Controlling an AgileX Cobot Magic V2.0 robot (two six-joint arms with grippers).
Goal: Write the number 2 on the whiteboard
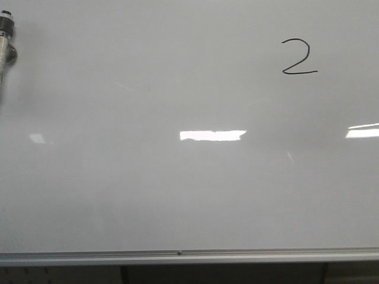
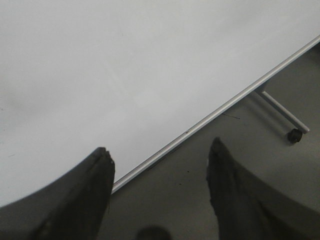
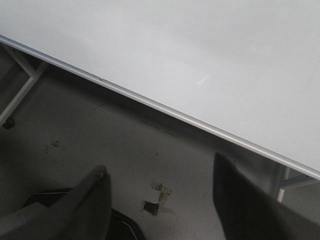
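Observation:
The whiteboard (image 1: 148,195) fills the front view, glossy white-grey, with a silver rail (image 1: 177,256) along its lower edge. A thin black number 2 (image 1: 298,57) is drawn at its upper right. Neither gripper shows in the front view. My left gripper (image 2: 160,155) is open and empty, its dark fingers apart over the board's rail (image 2: 215,115) and the grey floor. My right gripper (image 3: 160,172) is open and empty, low in front of the board (image 3: 200,45), over the floor below the rail (image 3: 165,111).
A marker-like object (image 1: 7,35) with a black band hangs at the far left edge of the board. Bright light reflections (image 1: 212,135) lie across the board. Board stand legs with a caster (image 2: 295,135) stand on the floor. Tape scraps (image 3: 155,197) lie on the floor.

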